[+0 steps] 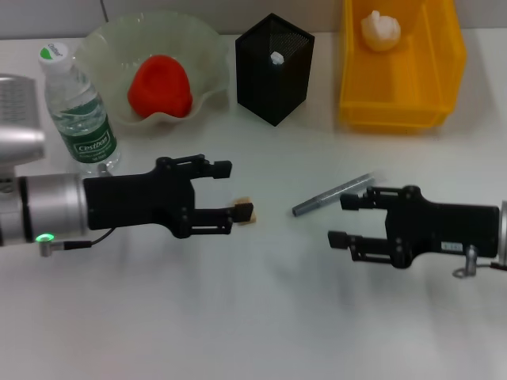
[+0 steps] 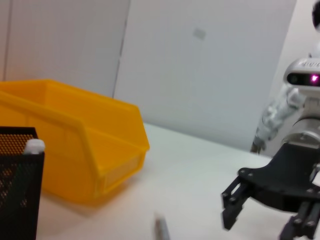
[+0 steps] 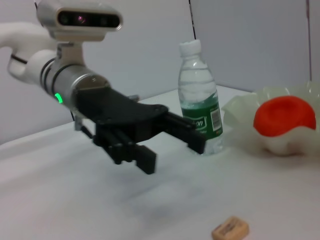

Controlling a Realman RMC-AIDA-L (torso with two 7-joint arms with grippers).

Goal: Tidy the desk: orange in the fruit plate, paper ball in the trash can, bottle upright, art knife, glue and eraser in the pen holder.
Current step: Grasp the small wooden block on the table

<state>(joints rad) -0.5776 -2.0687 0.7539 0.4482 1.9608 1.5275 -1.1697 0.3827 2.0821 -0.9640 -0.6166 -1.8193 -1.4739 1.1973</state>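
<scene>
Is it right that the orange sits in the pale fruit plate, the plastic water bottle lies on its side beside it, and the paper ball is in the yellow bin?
Not quite. The clear plastic water bottle stands upright beside the pale wavy fruit plate, as the right wrist view shows plainly. The rest holds: the orange sits in the plate and the white paper ball is in the yellow plastic bin.

A white desk [image 1: 238, 317] stands before plain pale wall panels [image 2: 200, 65].
</scene>
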